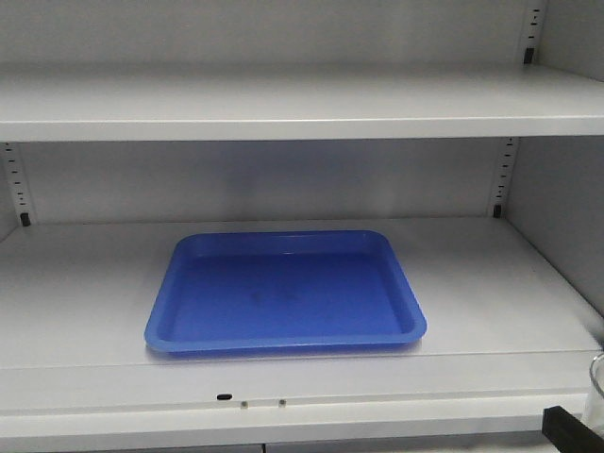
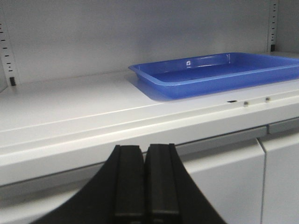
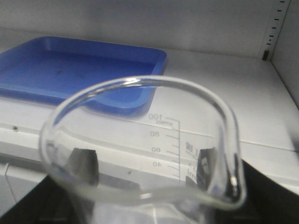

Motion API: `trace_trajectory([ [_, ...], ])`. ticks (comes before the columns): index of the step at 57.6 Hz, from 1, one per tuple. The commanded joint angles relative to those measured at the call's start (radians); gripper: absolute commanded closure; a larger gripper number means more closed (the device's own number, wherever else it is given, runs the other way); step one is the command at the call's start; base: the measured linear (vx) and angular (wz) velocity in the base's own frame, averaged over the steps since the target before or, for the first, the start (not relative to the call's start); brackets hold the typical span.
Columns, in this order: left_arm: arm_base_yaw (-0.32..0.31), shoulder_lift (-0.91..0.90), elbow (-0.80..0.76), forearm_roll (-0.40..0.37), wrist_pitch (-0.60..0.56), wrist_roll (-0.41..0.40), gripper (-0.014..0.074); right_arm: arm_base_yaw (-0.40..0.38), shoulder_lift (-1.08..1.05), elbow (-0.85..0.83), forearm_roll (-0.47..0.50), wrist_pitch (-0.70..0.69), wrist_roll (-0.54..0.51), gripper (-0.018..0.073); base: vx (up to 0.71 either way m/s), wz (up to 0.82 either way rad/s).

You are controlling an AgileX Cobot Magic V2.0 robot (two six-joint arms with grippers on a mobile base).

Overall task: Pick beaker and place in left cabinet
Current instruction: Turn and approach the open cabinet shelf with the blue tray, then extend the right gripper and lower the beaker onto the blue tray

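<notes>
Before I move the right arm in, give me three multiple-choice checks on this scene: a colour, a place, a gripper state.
1. What colour is the tray on the shelf? A) red B) green C) blue
2. Where is the beaker? A) in the tray B) held in the right gripper, short of the tray C) standing behind the tray
3. How does the left gripper stand? A) shut, empty B) wide open C) shut on the beaker
Answers: C, blue in every view; B, dark pads show through the glass on both sides; A, its fingers meet with nothing between.
</notes>
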Motion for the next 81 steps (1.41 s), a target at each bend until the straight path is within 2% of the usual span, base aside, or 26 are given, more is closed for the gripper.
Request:
trace_trajectory([
  [1,-0.004,-0.018,0.016,-0.008,-0.084,-0.003,0.0595,-0.002,-0.005,-0.03,-0.01,-0.063,-0.005,0.0564,0.25,-0.08],
  [38,-0.004,-0.018,0.016,-0.008,-0.084,-0.003,0.0595,-0.002,-0.005,-0.03,-0.01,-0.063,-0.005,0.0564,0.18,-0.06],
  [81,-0.004,-0.018,0.016,-0.008,-0.084,-0.003,0.0595,-0.002,-0.005,-0.03,-0.009,-0.067,-0.005,0.0564,0.02,0.0],
])
